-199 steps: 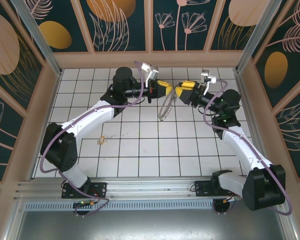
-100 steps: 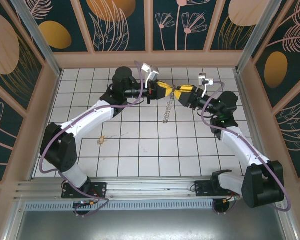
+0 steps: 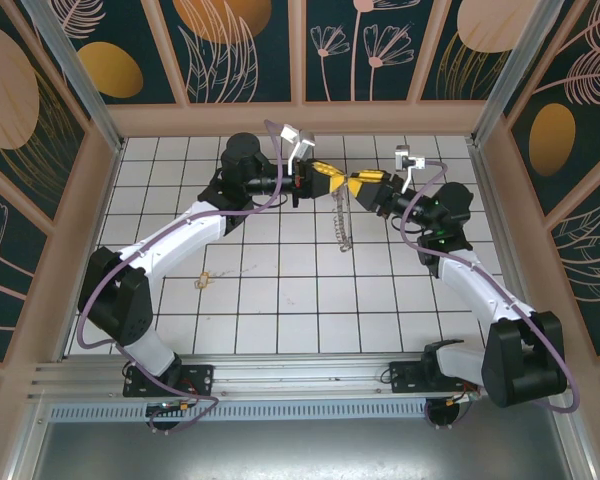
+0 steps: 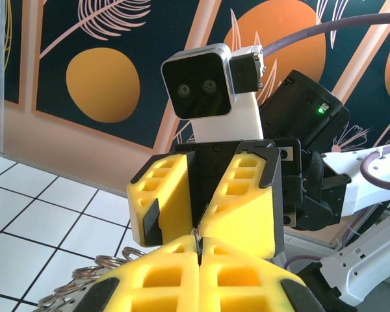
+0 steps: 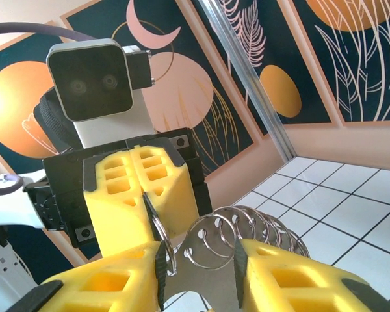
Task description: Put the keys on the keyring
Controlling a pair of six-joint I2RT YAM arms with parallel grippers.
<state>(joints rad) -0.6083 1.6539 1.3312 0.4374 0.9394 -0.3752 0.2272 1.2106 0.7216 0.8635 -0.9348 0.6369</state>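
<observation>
The two tools meet tip to tip above the far half of the table (image 3: 280, 300), near the tan back wall (image 3: 180, 118). Open white tiles lie on both sides of them, and more towards the near edge where the arm bases sit.

The left tool (image 3: 337, 183) has its jaws together, clamped on the keyring (image 3: 342, 222). The keyring hangs from the meeting point as a narrow silvery strip, clear of the tiles. The right tool (image 3: 355, 186) faces it, touching or just beside.

The key (image 3: 202, 280) lies flat on the left side of the table, well apart from the ring and with bare tiles all round it.

The left wrist view shows what the overhead one cannot: a sliver of metal pinched in the seam of the left tool (image 4: 198, 255), with coils of the keyring (image 4: 104, 266) trailing low to its left.

In the right wrist view the right tool (image 5: 201, 279) has its jaws apart on either side of a flat silvery piece. Loops of the keyring (image 5: 247, 227) fan out beyond it. I cannot tell whether the pads press on that piece.
</observation>
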